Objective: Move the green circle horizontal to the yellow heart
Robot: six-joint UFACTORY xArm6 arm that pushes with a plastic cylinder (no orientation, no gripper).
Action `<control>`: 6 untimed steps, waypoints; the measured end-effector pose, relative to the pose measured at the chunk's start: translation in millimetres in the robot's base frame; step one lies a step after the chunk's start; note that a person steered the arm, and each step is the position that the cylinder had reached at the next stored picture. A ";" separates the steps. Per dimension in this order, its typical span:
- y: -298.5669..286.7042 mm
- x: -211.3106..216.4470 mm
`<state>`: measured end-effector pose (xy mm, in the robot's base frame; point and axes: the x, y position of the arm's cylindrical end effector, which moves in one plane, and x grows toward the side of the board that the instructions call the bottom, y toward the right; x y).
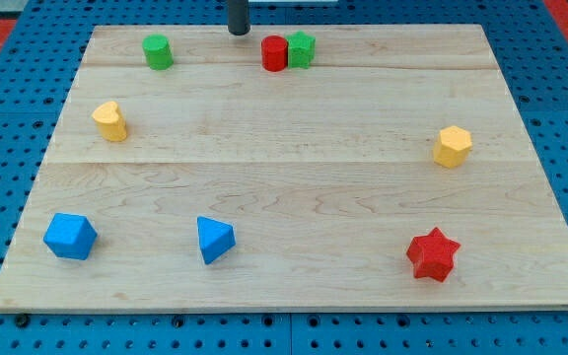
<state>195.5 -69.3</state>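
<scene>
We see a wooden board (294,177) on a blue pegboard surface (8,118). Our rod comes in from the view's top, and my tip (238,33) sits at the board's top edge, between the green circle (158,51) to its left and the red cylinder (274,53) to its right, touching neither. No jaws here, just the bare rod, holding nothing. The green circle stands near the top left corner, well apart from the tip. The yellow heart (110,120) lies below it and a bit further left, near the left edge. The red cylinder touches a green star (302,49) on its right, both at top centre. A yellow hexagon (453,146) sits near the right edge, mid-height. Along the bottom: a blue cube at left, a blue triangle (214,239) left of centre, and a red star (432,255) at right.
</scene>
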 end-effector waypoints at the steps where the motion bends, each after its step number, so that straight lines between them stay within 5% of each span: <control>1: -26.8 -2.8; 2: -97.3 4.1; 3: -57.1 45.0; 4: -89.9 82.6; 5: -80.3 17.7; 6: -101.5 1.7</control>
<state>197.2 -170.8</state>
